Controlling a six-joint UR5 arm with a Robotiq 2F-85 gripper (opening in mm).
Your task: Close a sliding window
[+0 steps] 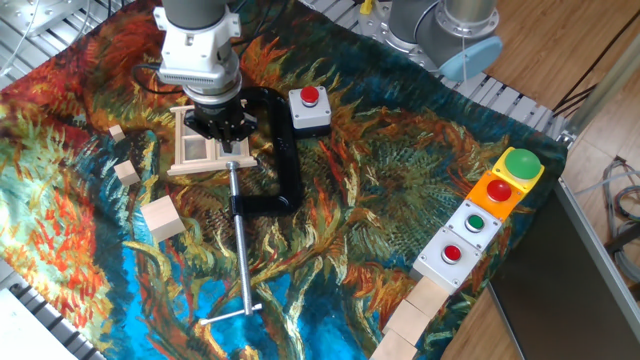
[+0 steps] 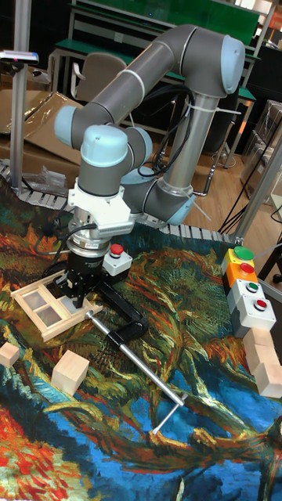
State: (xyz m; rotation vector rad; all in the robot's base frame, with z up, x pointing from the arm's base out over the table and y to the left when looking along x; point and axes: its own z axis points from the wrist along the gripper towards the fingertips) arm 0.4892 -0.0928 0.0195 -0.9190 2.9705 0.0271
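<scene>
painted cloth (image 1: 400, 200) | end effector (image 1: 224, 140) on sliding window (image 1: 195, 150), grip state unclear | no legible writing

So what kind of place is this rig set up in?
Likely a robotics lab or workshop: a robot arm at a cloth-covered table, a row of push-button boxes, metal shelving behind.

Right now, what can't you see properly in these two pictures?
- Fixed view: the tool covers part of the sliding window, so whether the panel is closed stays hidden.
- Both views: the tool's tips are dark and bunched; open or shut is unclear.
- Tall fixed view: the wooden blocks are cut off by the right edge.
</scene>
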